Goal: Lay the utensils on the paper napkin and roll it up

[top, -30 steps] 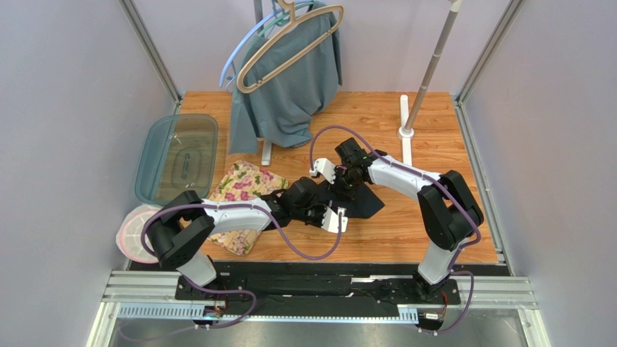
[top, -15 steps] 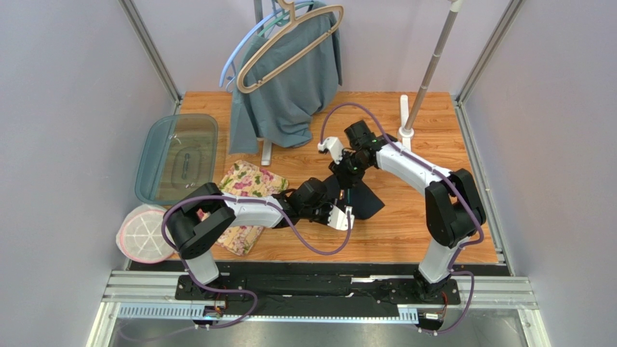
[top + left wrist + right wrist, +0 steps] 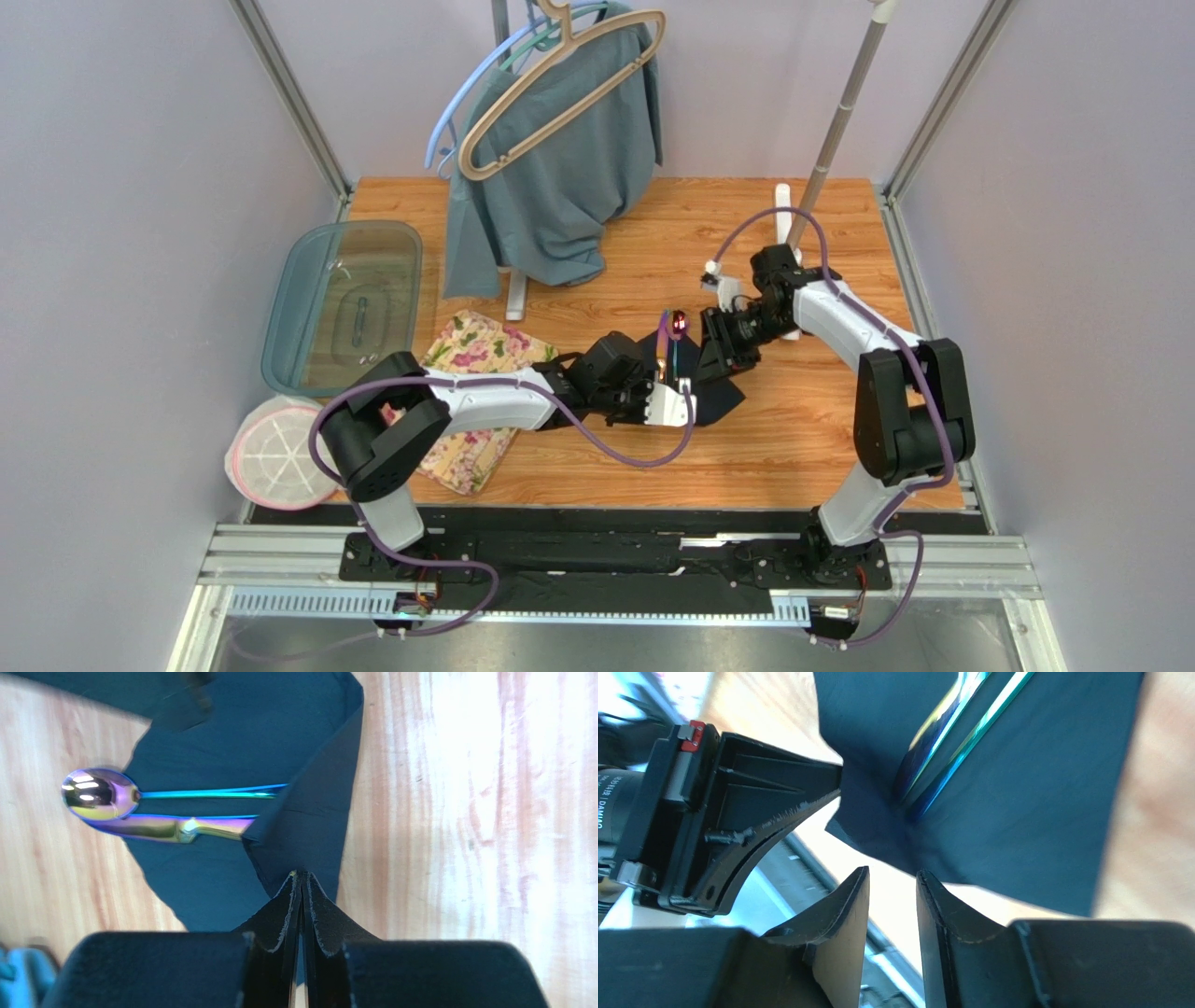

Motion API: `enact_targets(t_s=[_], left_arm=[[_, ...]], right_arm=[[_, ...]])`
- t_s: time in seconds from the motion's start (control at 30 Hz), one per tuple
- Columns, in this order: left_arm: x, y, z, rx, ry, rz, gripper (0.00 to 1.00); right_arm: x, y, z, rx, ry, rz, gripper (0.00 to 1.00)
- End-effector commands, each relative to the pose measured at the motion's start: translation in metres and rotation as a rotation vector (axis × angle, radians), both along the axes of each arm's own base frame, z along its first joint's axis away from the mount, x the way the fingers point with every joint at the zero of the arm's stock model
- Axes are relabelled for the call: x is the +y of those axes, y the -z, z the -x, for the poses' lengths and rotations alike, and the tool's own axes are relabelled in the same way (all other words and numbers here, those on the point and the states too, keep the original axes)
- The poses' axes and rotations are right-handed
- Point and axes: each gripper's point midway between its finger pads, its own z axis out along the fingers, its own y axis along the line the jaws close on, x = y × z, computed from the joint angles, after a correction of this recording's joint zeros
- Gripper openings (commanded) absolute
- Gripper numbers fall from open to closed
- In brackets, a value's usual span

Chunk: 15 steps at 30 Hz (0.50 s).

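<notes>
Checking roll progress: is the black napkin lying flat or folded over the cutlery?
Partly folded: one flap of the napkin covers the handles of the utensils, pinched by the left tool.

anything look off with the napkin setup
The spoon sticks out past the napkin onto the table, and the napkin is askew, one flap folded over the handles where the left claw pinches it.

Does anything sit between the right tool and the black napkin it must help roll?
Nothing visible. The right tool, jaws apart and empty, faces the thin black paper napkin with only bare wooden table between. The left tool pinches a flap folded over the iridescent metal utensils.
</notes>
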Motion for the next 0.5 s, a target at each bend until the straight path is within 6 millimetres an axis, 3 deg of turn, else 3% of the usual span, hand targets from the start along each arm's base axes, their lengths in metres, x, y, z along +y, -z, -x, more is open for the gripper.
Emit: enact_targets(t_s=[0.0, 0.23, 0.47], left_arm=[[-0.005, -0.007, 0.013, 0.151, -0.053, 0.014, 0.1], [-0.009, -0.011, 0.014, 0.387, -0.196, -0.005, 0.13], [-0.005, -0.005, 0.001, 0.605, -0.378, 0.005, 0.14]], right_arm=[[0.006, -0.012, 0.011, 0.171, 0.127, -0.17, 0.35], [0.003, -0.002, 0.026, 0.272, 0.189, -0.223, 0.3], [-0.002, 0.015, 0.018, 0.173, 0.237, -0.184, 0.42]])
